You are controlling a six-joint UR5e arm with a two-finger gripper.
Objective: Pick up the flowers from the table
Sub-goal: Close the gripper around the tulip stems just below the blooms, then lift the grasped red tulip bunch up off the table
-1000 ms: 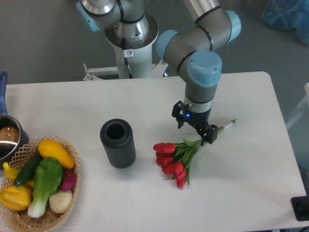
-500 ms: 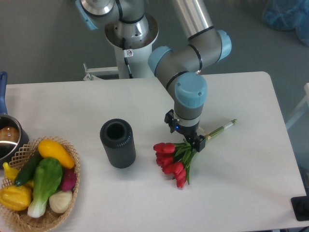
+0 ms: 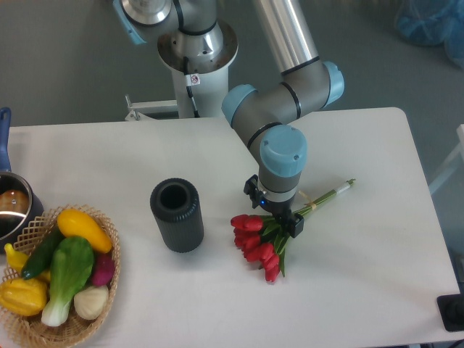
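Camera view, frame centre: claw (image 3: 273, 209) spread over flowers (image 3: 259, 240) on tabletop (image 3: 362, 275); next, descend and close.

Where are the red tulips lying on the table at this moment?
The red tulips lie on the white table, right of centre in the camera view, just right of the dark cylinder and directly below the gripper.

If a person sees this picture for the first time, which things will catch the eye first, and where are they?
The red flowers lie near the middle of the white table, with the gripper low over their green leaves and stems; its jaws are spread wide open. A dark cylindrical cup stands upright to their left. At the lower left corner, a wicker basket holds colourful vegetables.
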